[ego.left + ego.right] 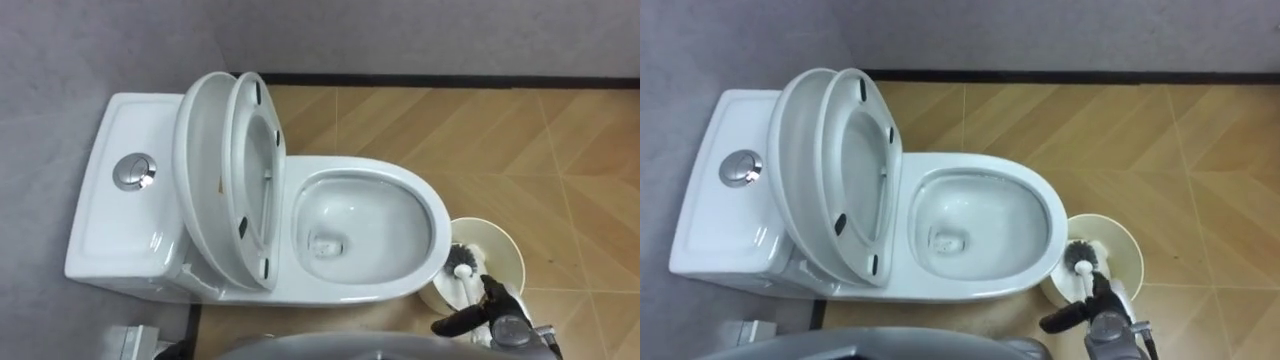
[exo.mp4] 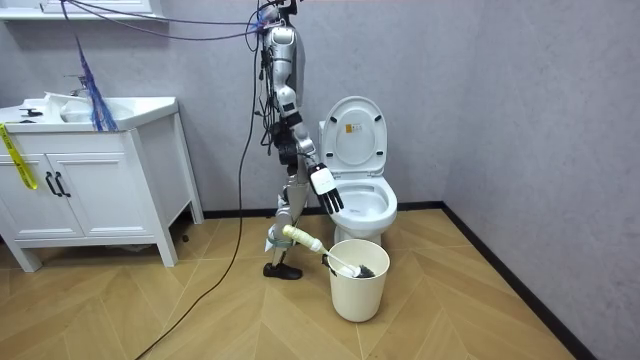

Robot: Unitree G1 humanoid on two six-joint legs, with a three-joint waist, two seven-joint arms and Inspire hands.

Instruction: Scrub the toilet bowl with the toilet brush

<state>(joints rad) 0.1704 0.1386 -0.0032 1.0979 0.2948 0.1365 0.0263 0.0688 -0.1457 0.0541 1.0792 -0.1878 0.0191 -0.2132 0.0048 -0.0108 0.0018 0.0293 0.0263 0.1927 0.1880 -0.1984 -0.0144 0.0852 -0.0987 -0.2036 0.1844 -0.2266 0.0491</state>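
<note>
Stance upright, torso straight. The right arm (image 2: 293,140) hangs from the shoulder, elbow bent, forearm angled forward and down. The right hand (image 2: 324,186) is out in front at hip height and holds nothing. Its fingers (image 2: 335,203) are straight, slightly spread, pointing down. In the eye views it enters at the lower right, thumb (image 1: 455,324) stretched toward the left.

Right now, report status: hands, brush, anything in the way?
Right hand open, above brush handle. Brush head-down in bucket, not gripped. Seat up, bowl open.
</note>
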